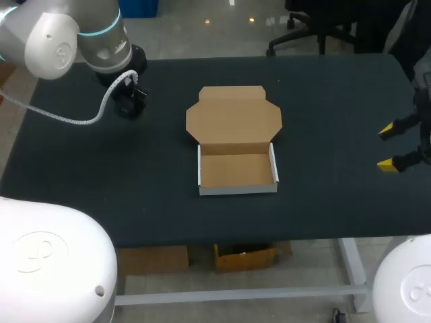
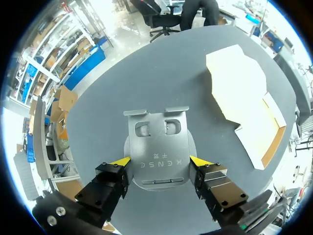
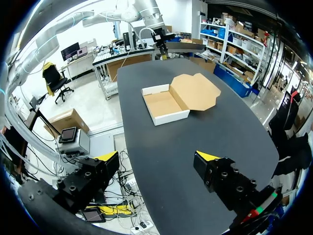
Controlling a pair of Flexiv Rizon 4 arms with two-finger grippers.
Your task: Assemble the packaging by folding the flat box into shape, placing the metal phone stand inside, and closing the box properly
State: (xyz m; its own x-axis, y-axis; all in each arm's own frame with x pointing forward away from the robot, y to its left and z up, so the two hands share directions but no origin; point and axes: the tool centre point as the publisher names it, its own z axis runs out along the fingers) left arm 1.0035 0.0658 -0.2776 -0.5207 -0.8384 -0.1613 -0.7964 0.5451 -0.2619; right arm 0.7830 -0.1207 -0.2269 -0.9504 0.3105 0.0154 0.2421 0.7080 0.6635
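Black, matte bench (image 1: 323, 101) across nearly the whole head view, carrying just the box. Over its far left corner, the white left arm (image 1: 101, 33), with a braided cable (image 1: 101, 111) looping down from it toward the surface. Near the bench's middle, the cardboard box (image 1: 237, 171): white outside, brown inside, its shallow tray folded up with the walls standing and its brown floor in full sight. Behind the tray, hinged at the back wall, the lid (image 1: 232, 114), lying flat on the bench and reaching toward the far edge. Well apart from the box, by the far left corner, the grey metal phone stand (image 2: 159, 142), held up off the surface with its two cut-out slots ahead of the fingers; hidden under the wrist in the head view. Left end effector (image 2: 160, 159) raised well above that corner and clamped on the stand, one yellow tip against each side of its rounded base. Right end effector (image 1: 389, 147) at the bench's right edge, well apart from the box, spread wide with nothing between its yellow tips.
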